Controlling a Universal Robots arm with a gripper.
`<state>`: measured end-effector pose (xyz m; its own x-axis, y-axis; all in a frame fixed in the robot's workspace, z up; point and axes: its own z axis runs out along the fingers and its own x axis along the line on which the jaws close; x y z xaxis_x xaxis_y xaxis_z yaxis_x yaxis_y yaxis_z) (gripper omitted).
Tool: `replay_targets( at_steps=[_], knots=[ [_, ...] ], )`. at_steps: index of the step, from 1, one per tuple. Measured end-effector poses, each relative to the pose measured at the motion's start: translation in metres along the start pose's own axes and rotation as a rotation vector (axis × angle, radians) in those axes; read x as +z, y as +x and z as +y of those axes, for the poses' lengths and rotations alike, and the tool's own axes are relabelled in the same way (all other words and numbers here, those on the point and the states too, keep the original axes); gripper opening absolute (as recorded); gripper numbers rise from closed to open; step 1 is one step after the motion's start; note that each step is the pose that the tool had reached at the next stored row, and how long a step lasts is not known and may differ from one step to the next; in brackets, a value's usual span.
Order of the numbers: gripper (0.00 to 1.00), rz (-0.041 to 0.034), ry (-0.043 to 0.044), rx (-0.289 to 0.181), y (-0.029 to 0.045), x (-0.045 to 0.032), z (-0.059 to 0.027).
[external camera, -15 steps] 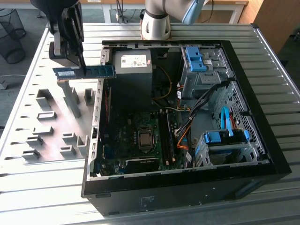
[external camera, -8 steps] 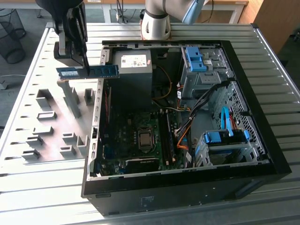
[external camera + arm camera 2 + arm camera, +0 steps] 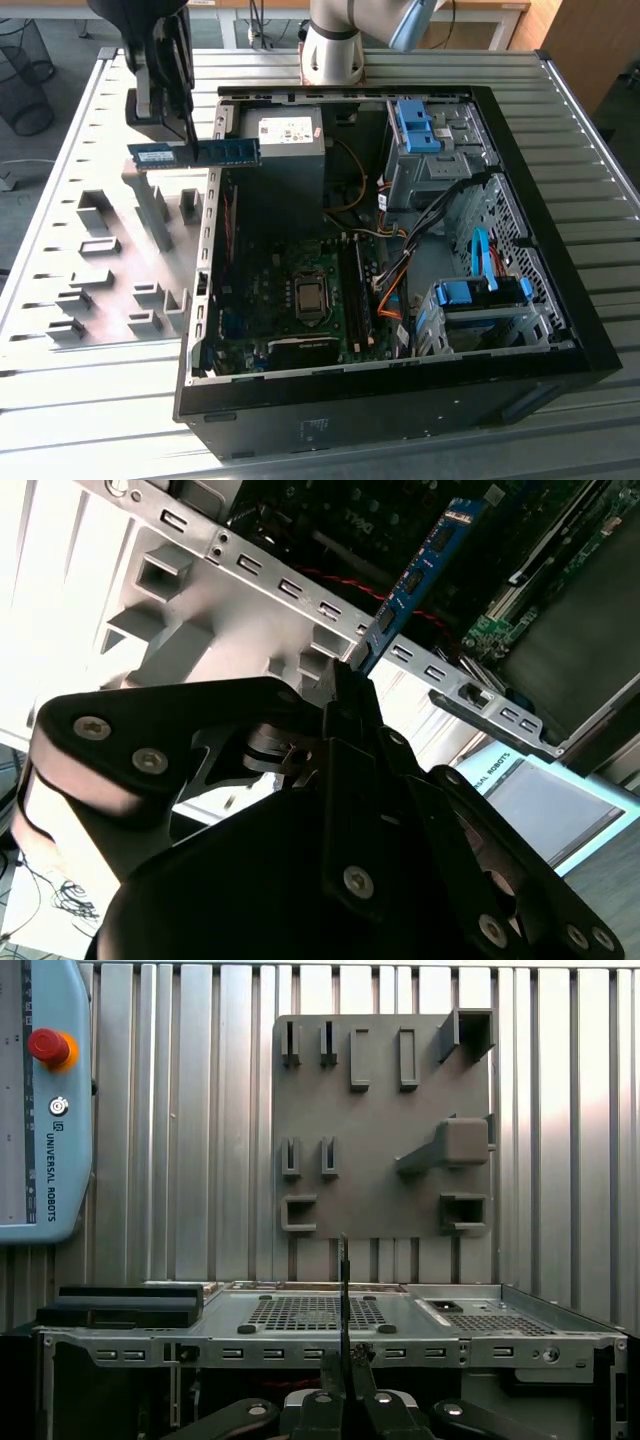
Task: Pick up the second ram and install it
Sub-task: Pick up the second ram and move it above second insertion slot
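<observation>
Black claw (image 3: pixel 352 680) in foreground, fingers pinched on near end of second ram (image 3: pixel 420 565). Blue stick, edge-on, rises slantwise past slotted metal case rail (image 3: pixel 300 588), dark chips in row along its face. Red wire (image 3: pixel 420 610) runs behind rail. Grey holder block (image 3: pixel 160 580) beside rail, outside case. Green board edge (image 3: pixel 490 630) near stick.

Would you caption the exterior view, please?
Black gripper holding flat blue-green RAM stick over the rim of the open black computer case.

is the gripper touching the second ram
Touching: in the second wrist view the gripper clamps the second ram, and the exterior view shows it held in the air.
</observation>
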<state>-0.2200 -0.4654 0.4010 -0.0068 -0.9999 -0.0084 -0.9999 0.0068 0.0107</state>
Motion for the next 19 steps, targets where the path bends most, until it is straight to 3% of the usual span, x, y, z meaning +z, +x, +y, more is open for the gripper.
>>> replay_targets(
  at_steps=[19],
  knots=[
    [0.14, 0.0001, 0.0, 0.0, -0.0001, -0.0002, -0.019]
  ],
)
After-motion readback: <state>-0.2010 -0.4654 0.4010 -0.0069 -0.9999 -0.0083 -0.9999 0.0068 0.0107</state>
